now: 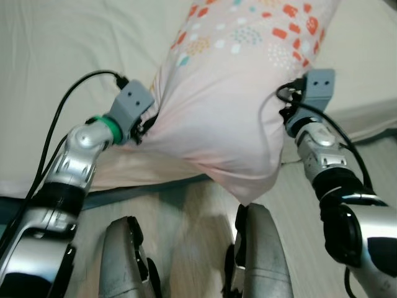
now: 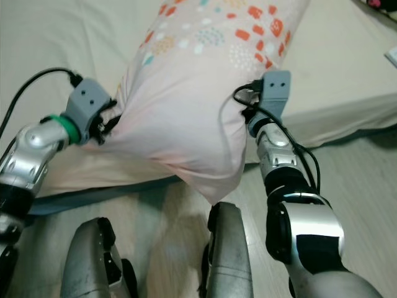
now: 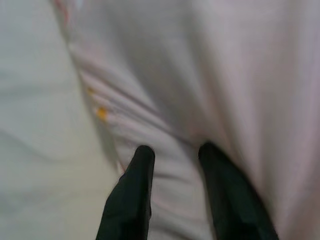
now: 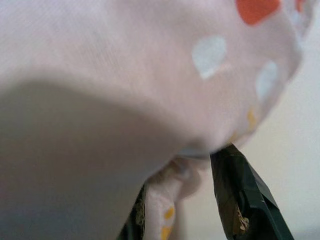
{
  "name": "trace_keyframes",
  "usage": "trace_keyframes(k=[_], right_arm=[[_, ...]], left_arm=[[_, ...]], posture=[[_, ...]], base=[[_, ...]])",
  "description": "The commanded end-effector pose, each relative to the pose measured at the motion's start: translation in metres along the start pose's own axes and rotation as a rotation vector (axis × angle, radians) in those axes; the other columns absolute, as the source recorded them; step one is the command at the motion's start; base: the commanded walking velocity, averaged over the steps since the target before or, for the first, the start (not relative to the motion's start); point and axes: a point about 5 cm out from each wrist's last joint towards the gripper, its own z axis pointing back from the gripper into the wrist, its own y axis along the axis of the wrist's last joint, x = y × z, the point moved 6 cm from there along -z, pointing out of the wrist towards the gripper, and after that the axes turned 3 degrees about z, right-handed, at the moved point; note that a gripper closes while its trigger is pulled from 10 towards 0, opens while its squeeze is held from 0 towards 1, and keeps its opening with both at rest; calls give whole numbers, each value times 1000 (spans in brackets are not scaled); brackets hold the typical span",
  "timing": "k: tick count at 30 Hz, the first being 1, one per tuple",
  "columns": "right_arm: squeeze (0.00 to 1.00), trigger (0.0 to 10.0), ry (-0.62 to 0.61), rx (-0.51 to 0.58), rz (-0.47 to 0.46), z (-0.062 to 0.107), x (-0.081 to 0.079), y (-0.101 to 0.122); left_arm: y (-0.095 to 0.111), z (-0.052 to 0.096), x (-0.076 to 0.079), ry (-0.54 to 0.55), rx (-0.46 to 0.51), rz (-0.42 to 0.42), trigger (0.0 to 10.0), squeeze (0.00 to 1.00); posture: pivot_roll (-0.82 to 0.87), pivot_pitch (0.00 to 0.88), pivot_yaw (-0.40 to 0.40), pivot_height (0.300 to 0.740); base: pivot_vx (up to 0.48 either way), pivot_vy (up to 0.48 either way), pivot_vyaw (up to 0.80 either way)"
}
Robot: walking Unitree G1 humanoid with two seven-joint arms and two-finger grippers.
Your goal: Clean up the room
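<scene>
A large pale pink pillow [image 1: 229,93] with orange, white and blue spots is held up between both arms at the bed's near edge. Its lower corner [image 1: 251,197] droops toward the floor. My left gripper [image 1: 144,127] is at the pillow's left side, and the left wrist view has pink fabric [image 3: 176,175] bunched between its fingers [image 3: 137,175], so it is shut on the pillow. My right gripper [image 1: 286,115] presses into the pillow's right side. In the right wrist view a fold of the pillowcase [image 4: 167,200] is pinched between its fingertips [image 4: 235,185].
A bed with a cream sheet [image 1: 62,56] spreads behind and to both sides of the pillow, its edge [image 2: 347,121] running along the right. Light wooden floor [image 1: 186,217] lies below. My two grey legs [image 1: 127,261] stand close to the bed.
</scene>
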Motion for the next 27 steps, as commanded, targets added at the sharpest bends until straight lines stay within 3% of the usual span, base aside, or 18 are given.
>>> trace_keyframes(k=[1, 4, 8, 9, 10, 13, 14, 15, 17, 18, 20, 22, 23, 24, 25, 26, 27], right_arm=[[0, 10000, 71, 32, 19, -5, -22, 12], [0, 10000, 188, 105, 18, -15, -66, 47], [0, 10000, 212, 120, 20, -17, -75, 54], [0, 10000, 252, 152, 22, -19, -91, 70], [0, 10000, 252, 152, 22, -19, -91, 70], [0, 10000, 403, 305, 85, -16, -151, 144], [0, 10000, 403, 305, 85, -16, -151, 144], [0, 10000, 428, 334, 97, -14, -160, 158], [0, 10000, 544, 402, 86, -1, -200, 193], [0, 10000, 544, 402, 86, -1, -200, 193], [0, 10000, 698, 463, 21, 21, -243, 222], [0, 10000, 698, 463, 21, 21, -243, 222], [0, 10000, 775, 494, -13, 33, -261, 233], [0, 10000, 947, 544, -74, 59, -291, 247], [0, 10000, 947, 544, -74, 59, -291, 247], [0, 10000, 1113, 591, -123, 84, -313, 256], [0, 10000, 1113, 591, -123, 84, -313, 256]], left_arm=[[-16, 5, 27, -103, -48, 37, 10000, 0], [-13, 27, 55, -173, -27, 93, 10000, 0], [-11, 32, 61, -190, -23, 106, 10000, 0], [-7, 39, 73, -208, -15, 142, 10000, 0], [-7, 39, 73, -208, -15, 142, 10000, 0], [8, 50, 112, -242, 22, 290, 10000, 0], [8, 50, 112, -242, 22, 290, 10000, 0], [11, 51, 118, -246, 28, 314, 10000, 0], [21, 51, 124, -235, 50, 391, 10000, 0], [21, 51, 124, -235, 50, 391, 10000, 0], [32, 53, 123, -218, 76, 485, 10000, 0], [32, 53, 123, -218, 76, 485, 10000, 0], [36, 54, 120, -208, 93, 531, 10000, 0], [42, 58, 114, -192, 118, 579, 10000, 0], [42, 58, 114, -192, 118, 579, 10000, 0], [46, 61, 108, -177, 134, 605, 10000, 0], [46, 61, 108, -177, 134, 605, 10000, 0]], posture=[[10, 314, 26, 525], [26, 313, 15, 525], [26, 313, 15, 525], [33, 312, 9, 525], [33, 312, 9, 525], [48, 318, -18, 525], [48, 318, -18, 525], [48, 318, -18, 525], [50, 317, -37, 525], [50, 317, -37, 525], [50, 317, -37, 525], [50, 317, -37, 525], [65, 315, -44, 525], [70, 317, -45, 525], [70, 317, -45, 525], [71, 317, -50, 525], [71, 317, -50, 525]], base=[[0, 0, 0], [0, 0, 0], [0, 0, 0], [0, 0, 0], [0, 0, 0], [0, 0, 0], [0, 0, 0], [0, 0, 0], [0, 0, 0], [0, 0, 0], [0, 0, 0], [0, 0, 0], [0, 0, 0], [0, 0, 0], [0, 0, 0], [0, 0, 0], [0, 0, 0]])
